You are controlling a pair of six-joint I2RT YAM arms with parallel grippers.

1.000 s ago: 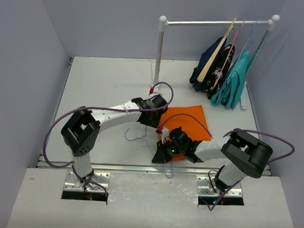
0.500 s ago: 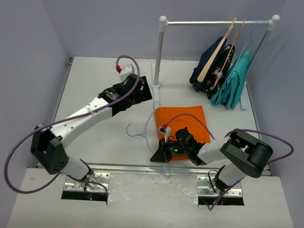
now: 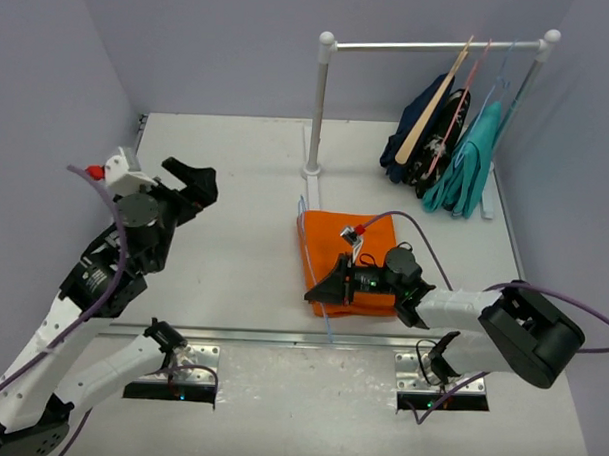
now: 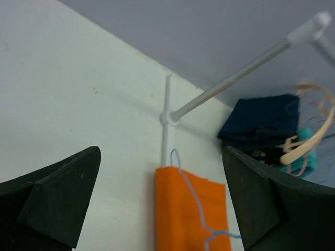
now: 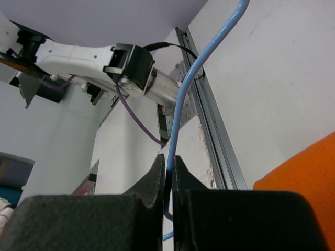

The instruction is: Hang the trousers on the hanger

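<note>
Where your two arms were bolted, the white table (image 3: 226,185) ran back to a white clothes rail (image 3: 319,108) at the far side. A navy garment (image 3: 413,132) on a tan wooden hanger (image 3: 434,107) and a teal garment (image 3: 472,159) hung at the rail's right end.

The orange trousers (image 3: 329,244) lay folded into a rectangle mid-table, just in front of the rail's foot. Not on the hanger.

Your left gripper (image 3: 191,181) hung high over the table's left half, well apart from the cloth, its fingers spread wide with nothing between them.

Your right gripper (image 3: 322,289) sat low at the trousers' near left corner, fingers pinched tight on the pale blue wire hanger (image 5: 183,99).

The wire trailed across the top of the trousers, its loop poking past their far edge toward the rail foot.
</note>
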